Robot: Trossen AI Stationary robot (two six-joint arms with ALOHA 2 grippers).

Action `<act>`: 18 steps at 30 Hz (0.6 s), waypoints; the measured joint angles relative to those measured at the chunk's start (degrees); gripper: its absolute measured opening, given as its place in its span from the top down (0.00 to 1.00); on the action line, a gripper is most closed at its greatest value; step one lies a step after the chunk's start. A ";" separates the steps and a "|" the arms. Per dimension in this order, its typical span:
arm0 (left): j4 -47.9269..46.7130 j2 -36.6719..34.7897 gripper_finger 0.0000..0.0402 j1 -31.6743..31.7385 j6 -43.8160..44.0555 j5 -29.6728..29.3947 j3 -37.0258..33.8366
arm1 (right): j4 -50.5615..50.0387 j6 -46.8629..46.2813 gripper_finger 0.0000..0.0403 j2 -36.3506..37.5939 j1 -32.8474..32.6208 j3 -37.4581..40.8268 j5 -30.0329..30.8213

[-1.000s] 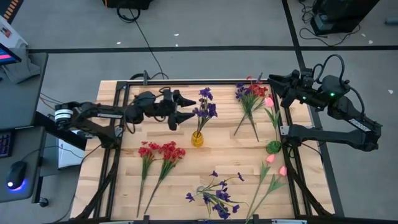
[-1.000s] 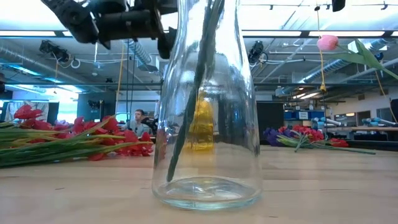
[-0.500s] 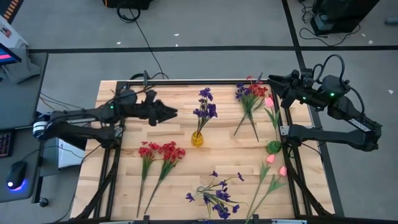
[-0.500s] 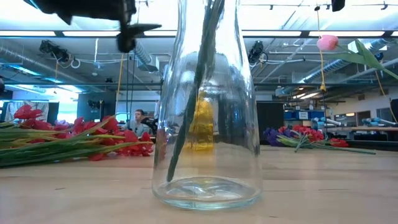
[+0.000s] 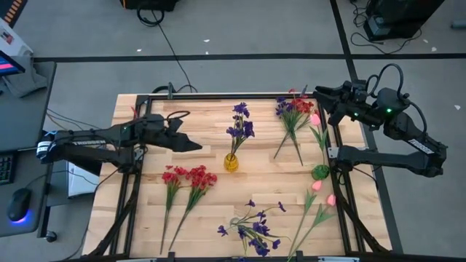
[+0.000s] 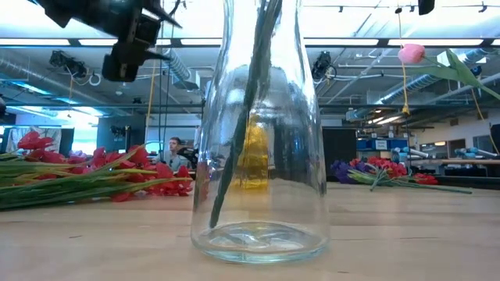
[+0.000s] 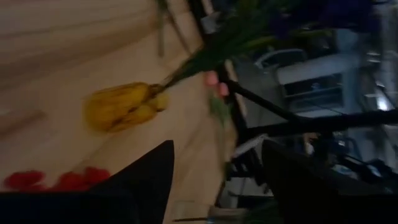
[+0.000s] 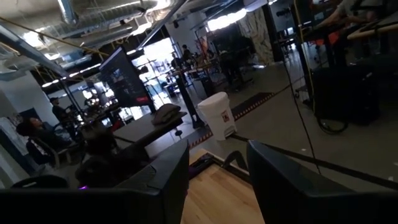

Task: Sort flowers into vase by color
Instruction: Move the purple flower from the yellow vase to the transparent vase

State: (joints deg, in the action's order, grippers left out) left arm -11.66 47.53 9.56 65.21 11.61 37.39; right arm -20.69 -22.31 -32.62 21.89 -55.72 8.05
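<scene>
Flowers, high view: one purple sprig (image 5: 239,128) stands in the yellow vase (image 5: 231,162) mid-table. Unsorted on the wood: red sprigs (image 5: 188,177) at the left, purple sprigs (image 5: 252,229) at the near edge, pink tulips (image 5: 322,191) at the right, and a mixed red and purple bunch (image 5: 293,108) at the far right. I judge the sorting barely begun.
Left gripper, high view: left gripper (image 5: 191,144) hangs over the wood left of the yellow vase and holds nothing.
Right gripper, high view: right gripper (image 5: 322,93) waits at the table's far right corner beside the mixed bunch.
Low view: a clear glass vase (image 6: 258,140) close to the camera has a green stem inside; red blooms (image 6: 94,175) lie at the left.
Left wrist view: fingers (image 7: 146,180) spread apart, empty, with the yellow vase (image 7: 124,107) ahead.
Right wrist view: fingers (image 8: 171,183) parted, nothing between them.
Writing: none readable in any view.
</scene>
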 joint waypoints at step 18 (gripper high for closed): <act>9.39 2.98 0.40 -1.77 -36.69 -3.01 0.07 | -0.02 -0.37 0.58 0.00 0.00 0.00 -0.05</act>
State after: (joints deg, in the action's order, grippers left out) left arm -2.27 50.51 7.79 28.52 8.61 37.45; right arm -20.71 -22.68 -32.62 21.89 -55.72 8.00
